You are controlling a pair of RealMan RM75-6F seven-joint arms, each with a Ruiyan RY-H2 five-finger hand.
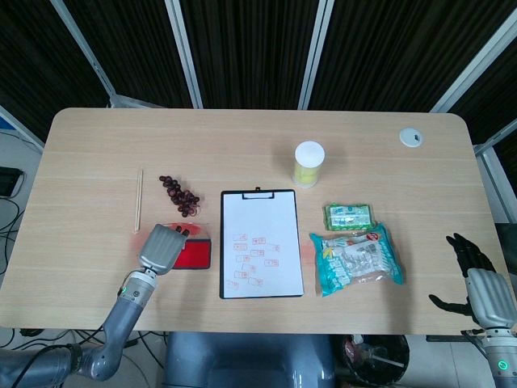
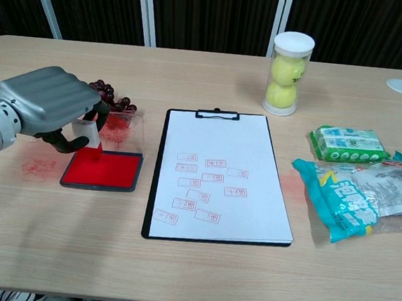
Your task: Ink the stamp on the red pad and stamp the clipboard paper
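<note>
Stamp (image 2: 90, 132) inked, clamped in left robot hand (image 2: 50, 102) above red ink pad (image 2: 104, 169).
Next, carry it rightward to the clipboard paper (image 2: 216, 173) and press down; right robot hand (image 1: 477, 279) idles with fingers apart.

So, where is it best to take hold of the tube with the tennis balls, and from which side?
Probably around the middle of the tennis ball tube, coming from the right side with the right hand. The tube stands upright, round and narrow, so fingers can wrap it. The clipboard lies to its left, the snack packs nearer the front.
</note>
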